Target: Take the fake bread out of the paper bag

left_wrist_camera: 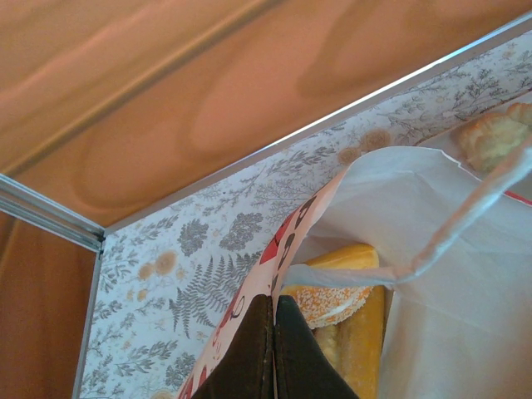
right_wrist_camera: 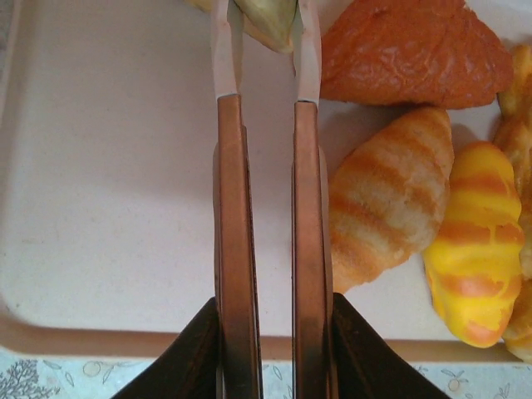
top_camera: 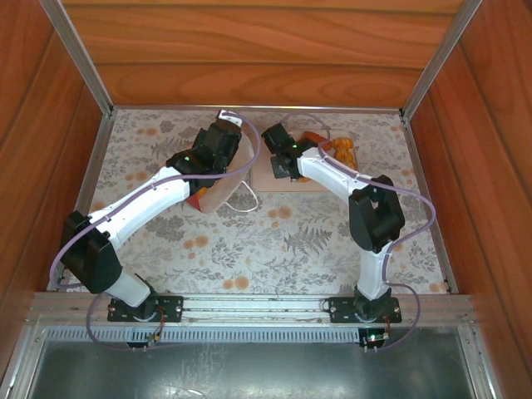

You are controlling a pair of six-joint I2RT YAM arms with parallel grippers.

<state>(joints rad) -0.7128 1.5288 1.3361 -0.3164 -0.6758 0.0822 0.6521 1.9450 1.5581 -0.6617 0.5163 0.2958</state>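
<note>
On floral table (top_camera: 291,249): paper bag (top_camera: 220,193), pink tray (top_camera: 268,179).

The left arm (top_camera: 154,199) and the right arm (top_camera: 332,174) were built alike, with smooth white shell links joined by chunky black joint housings. A pale purple cable (top_camera: 60,253) ran in loose loops from each flat black base plate (top_camera: 137,309) up along the links to the wrist. A small green light (top_camera: 188,155) glowed on each black wrist block. Seen from the wrists, the left pincer (left_wrist_camera: 273,303) and the right pincer (right_wrist_camera: 274,303) had matte, dark brown-black fingers (right_wrist_camera: 195,353), wedge-shaped and narrowing toward their tips.
</note>
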